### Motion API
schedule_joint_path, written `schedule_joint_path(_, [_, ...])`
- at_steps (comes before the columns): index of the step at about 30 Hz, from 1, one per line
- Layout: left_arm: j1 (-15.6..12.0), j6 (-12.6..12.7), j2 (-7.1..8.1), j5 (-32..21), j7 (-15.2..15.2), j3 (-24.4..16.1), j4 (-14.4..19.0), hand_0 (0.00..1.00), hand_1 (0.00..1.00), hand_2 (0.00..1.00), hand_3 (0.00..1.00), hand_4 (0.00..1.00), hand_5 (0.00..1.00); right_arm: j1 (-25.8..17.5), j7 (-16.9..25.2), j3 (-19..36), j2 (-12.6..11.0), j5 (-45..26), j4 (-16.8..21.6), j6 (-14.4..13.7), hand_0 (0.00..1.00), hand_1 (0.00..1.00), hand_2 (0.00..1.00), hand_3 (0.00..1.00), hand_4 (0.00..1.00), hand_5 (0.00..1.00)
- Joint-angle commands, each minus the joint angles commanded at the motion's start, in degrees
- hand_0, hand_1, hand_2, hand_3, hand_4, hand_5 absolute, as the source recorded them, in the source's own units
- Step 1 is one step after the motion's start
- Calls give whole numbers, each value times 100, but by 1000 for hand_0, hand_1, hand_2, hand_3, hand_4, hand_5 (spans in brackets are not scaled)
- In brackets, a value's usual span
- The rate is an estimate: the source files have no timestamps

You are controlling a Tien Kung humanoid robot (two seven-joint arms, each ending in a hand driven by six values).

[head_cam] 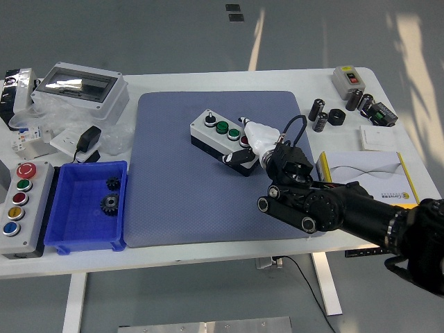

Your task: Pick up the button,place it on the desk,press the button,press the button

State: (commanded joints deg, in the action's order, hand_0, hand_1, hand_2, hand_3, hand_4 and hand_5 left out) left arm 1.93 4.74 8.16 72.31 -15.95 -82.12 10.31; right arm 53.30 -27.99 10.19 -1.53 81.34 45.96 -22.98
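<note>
While button box (223, 141) lay flat on blue mat (173, 187), near mat's middle, right hand (253, 142) sat on box's right end. Box was grey, with black knob, two green buttons, one red button on top. White fingers (251, 130) rested over red-button end; dark fingertip touched box's near side. Fingers looked bent around that end, but real grip not clear. Blue bin (73, 208) with gears stood well apart, left of mat.

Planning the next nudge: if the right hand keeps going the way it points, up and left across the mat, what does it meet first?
Probably the button box: the right hand already sits at its right end, though whether they touch is unclear from this view.
</note>
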Motion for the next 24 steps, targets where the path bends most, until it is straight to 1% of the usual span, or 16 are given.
schedule_joint_path(1, [-1, -1, -2, -2, 3, 2, 0, 622, 585, 547, 614, 600, 174, -3, 19, -1, -23, 31, 31, -18, 234, 464, 493, 680, 476, 122])
schedule_joint_path(3, [-5, -3, -8, -6, 11, 5, 0, 622, 585, 547, 614, 600, 174, -27, 162, 7, -142, 86, 202, -48, 234, 464, 493, 680, 476, 122])
schedule_joint_path(5, [-13, -4, -15, -12, 17, 6, 0, 622, 585, 547, 614, 600, 174, -72, 392, 30, -328, 97, 446, -39, 234, 464, 493, 680, 476, 122])
schedule_joint_path(6, [-19, -4, -18, -17, 19, 6, 0, 622, 586, 548, 614, 599, 173, -98, 521, 42, -430, 94, 576, -10, 178, 392, 402, 511, 338, 2])
schedule_joint_path(10, [-50, -1, -38, -44, 26, 12, 0, 622, 586, 548, 614, 599, 173, -234, 1109, 77, -894, 155, 1145, 253, 178, 392, 402, 511, 338, 2])
schedule_joint_path(11, [-58, -1, -43, -43, 26, 8, 0, 622, 586, 548, 614, 599, 173, -263, 1255, 73, -1017, 192, 1295, 274, 178, 392, 402, 511, 338, 2])
schedule_joint_path(12, [-64, -1, -46, -44, 26, 8, 0, 622, 586, 548, 615, 598, 171, -285, 1384, 68, -1120, 239, 1430, 273, 138, 339, 365, 391, 89, 2])
schedule_joint_path(13, [-70, 0, -48, -50, 29, 10, 0, 622, 586, 548, 615, 598, 171, -303, 1506, 60, -1216, 301, 1561, 258, 138, 339, 365, 391, 89, 2])
schedule_joint_path(14, [-76, 0, -51, -54, 31, 11, 0, 622, 586, 548, 615, 598, 171, -324, 1639, 50, -1323, 402, 1703, 212, 138, 339, 365, 391, 89, 2])
schedule_joint_path(17, [-86, 0, -62, -48, 36, 4, 0, 622, 586, 548, 615, 598, 171, -371, 1996, 27, -1527, 765, 2083, -34, 138, 339, 365, 391, 89, 2])
schedule_joint_path(18, [-87, -1, -66, -45, 39, 3, 0, 622, 586, 548, 614, 598, 172, -381, 2085, 28, -1572, 883, 2172, -131, 140, 323, 355, 317, 50, 2])
schedule_joint_path(19, [-86, -3, -70, -47, 42, 6, 0, 622, 586, 548, 614, 598, 172, -390, 2181, 24, -1620, 1019, 2248, -242, 140, 323, 355, 317, 50, 2])
schedule_joint_path(22, [-84, -7, -77, -32, 46, -1, 0, 622, 586, 548, 614, 598, 172, -396, 2500, -90, -1756, 1369, 2370, -535, 140, 323, 355, 317, 50, 2])
schedule_joint_path(24, [-83, -8, -80, -22, 46, -6, 0, 622, 587, 548, 615, 598, 171, -401, 2715, -222, -1838, 1539, 2397, -647, 159, 327, 356, 314, 70, 2])
